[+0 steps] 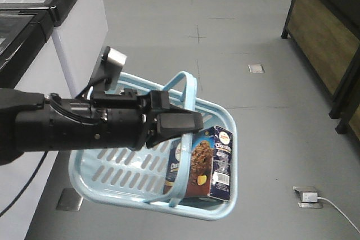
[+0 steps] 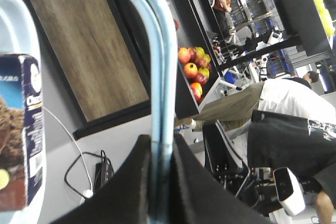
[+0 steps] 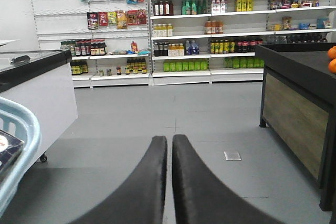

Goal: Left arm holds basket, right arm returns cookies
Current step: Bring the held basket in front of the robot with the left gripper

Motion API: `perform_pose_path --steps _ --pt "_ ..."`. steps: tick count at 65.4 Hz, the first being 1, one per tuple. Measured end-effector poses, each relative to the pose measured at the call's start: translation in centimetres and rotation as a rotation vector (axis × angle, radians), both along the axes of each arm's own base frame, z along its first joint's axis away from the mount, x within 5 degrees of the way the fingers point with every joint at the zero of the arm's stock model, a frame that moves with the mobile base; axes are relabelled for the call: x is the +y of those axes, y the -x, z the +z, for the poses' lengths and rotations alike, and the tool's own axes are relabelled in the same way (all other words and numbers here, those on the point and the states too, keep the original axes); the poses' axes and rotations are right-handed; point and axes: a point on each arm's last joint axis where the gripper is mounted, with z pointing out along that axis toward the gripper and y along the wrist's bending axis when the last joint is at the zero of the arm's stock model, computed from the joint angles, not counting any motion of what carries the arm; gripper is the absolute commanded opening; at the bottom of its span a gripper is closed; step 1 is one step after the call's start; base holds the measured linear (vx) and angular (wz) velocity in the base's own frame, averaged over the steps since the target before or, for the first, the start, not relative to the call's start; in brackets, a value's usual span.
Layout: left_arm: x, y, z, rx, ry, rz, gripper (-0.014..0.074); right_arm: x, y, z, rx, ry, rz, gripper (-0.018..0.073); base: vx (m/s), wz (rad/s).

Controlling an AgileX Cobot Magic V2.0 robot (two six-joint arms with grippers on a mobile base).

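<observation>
While my left gripper (image 2: 160, 182) clamps the basket (image 1: 222, 111) by its handle, my right gripper (image 3: 169, 144) is pressed narrow and holds nothing. The cookies (image 1: 205, 161) stand upright in the basket, left of and below that free gripper, long axis vertical.

Reading what I can: on the upright dark navy-and-brown cardboard cookie box (image 1: 205, 164), under its round white logo (image 1: 224, 136), there's a word beginning "Choco", and the rest blurs out. Bottle labels on the white store shelves (image 3: 210, 19) are too small for me to read.
</observation>
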Motion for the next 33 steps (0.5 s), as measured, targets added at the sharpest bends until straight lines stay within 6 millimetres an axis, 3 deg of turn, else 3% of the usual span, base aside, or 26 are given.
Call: perform_pose_path --steps 13,33 --pt "-0.9 1.7 -2.1 0.057 -0.051 -0.019 -0.0004 0.0 0.0 0.0 0.0 0.0 0.0 -0.0011 0.0 0.0" --pt "-1.1 1.9 -2.2 0.061 -0.048 -0.034 -0.0005 0.0 0.0 0.0 0.0 0.0 0.0 -0.0011 0.0 0.0"
